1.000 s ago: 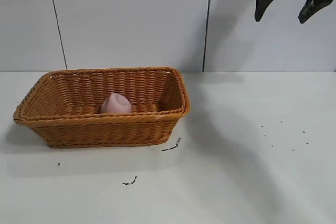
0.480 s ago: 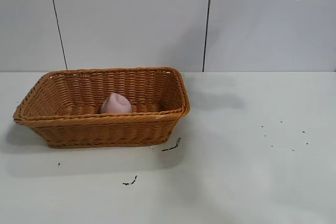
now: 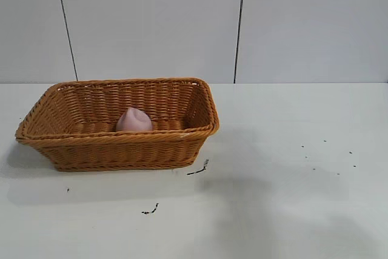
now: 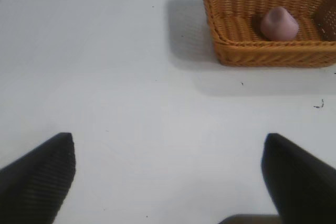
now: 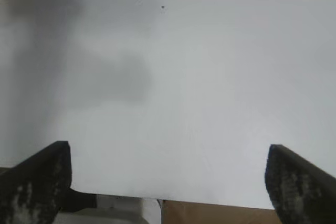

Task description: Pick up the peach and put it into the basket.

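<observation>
The pink peach (image 3: 134, 120) lies inside the orange-brown wicker basket (image 3: 200, 110) at the left of the table. Both also show in the left wrist view, the peach (image 4: 280, 24) resting in the basket (image 4: 226, 51). My left gripper (image 4: 168, 174) is open and empty, high above bare table and away from the basket. My right gripper (image 5: 167, 174) is open and empty, high above the table near its edge. Neither gripper shows in the exterior view.
Small dark specks and scraps (image 3: 198, 169) lie on the white table in front of the basket and at the right. The table edge (image 5: 199, 199) shows in the right wrist view, with brown floor beyond it.
The right gripper has risen out of the top right of the exterior view. The peach and basket have not moved.
</observation>
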